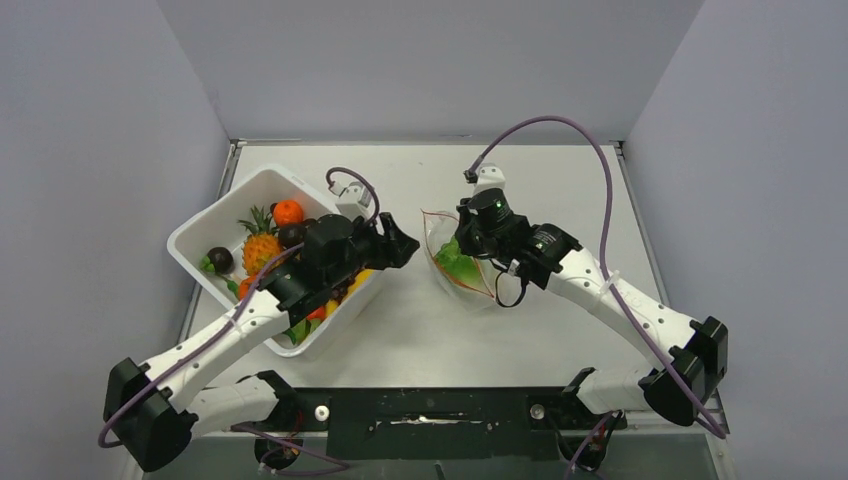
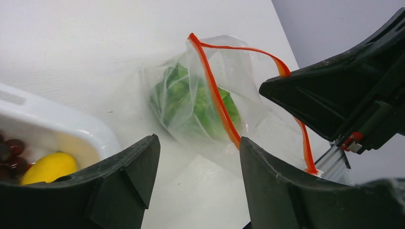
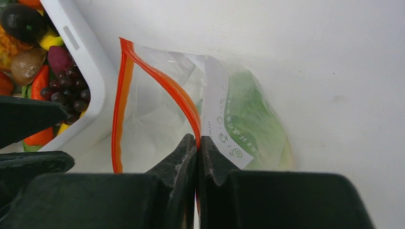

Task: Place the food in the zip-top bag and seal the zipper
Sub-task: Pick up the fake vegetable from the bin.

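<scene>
Both fingers of the right gripper (image 3: 197, 143) are pressed together, pinching the zipper (image 3: 160, 78) of the zip-top bag (image 3: 148, 129) at one lip and holding the mouth lifted and gaping. The bag sits on the table (image 1: 560, 190) just right of the white tub (image 1: 215, 228). In the top view its red strip runs from far left to near right. The mouth seems to face the tub, though the crinkled plastic makes that hard to fix. Green lettuce (image 2: 191, 102) lies inside, toward the closed end. The left gripper (image 2: 199, 143) hovers between tub and bag, fingers spread with nothing between them, pointing at the mouth. Other food (image 1: 265, 245) fills the tub.
</scene>
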Motion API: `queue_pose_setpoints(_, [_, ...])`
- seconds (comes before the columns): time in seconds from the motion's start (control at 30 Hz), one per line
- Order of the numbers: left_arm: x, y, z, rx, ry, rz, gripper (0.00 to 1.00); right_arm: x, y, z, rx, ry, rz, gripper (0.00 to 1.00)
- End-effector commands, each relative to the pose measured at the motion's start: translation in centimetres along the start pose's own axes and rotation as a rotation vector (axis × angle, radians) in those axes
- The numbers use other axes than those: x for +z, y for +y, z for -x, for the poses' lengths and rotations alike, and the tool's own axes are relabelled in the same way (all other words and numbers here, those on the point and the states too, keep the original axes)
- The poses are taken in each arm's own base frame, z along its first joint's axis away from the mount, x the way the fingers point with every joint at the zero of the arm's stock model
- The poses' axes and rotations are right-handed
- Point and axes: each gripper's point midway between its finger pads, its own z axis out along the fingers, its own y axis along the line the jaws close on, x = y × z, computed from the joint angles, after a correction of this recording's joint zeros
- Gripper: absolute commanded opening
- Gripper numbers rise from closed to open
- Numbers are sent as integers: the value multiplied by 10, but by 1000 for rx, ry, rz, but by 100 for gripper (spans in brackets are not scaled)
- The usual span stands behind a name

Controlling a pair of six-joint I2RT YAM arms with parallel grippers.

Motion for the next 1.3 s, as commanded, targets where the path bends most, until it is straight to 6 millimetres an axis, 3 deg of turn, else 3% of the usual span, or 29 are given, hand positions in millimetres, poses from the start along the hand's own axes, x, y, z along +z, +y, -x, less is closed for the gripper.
queue_pose_setpoints(0.0, [-33, 18, 27, 62, -69, 124, 63, -3, 26, 24, 55, -86, 108, 0])
queue_pose_setpoints(0.23, [-60, 75, 37, 81, -33, 367, 66, -9, 39, 28, 64, -103, 176, 0])
queue_pose_setpoints(0.5, [-89, 155, 67, 28, -71, 602, 71, -12, 45, 22, 57, -98, 225, 0])
queue_pose_setpoints(0.73, [-92, 217, 82, 4, -77, 752, 75, -17, 47, 22, 46, -106, 253, 0])
queue_pose_setpoints(0.97, [-85, 257, 93, 43, -71, 866, 76, -21, 48, 24, 33, -115, 270, 0])
queue_pose_setpoints(1.27, [-62, 274, 112, 72, -72, 822, 76, -25, 48, 21, 43, -129, 286, 0])
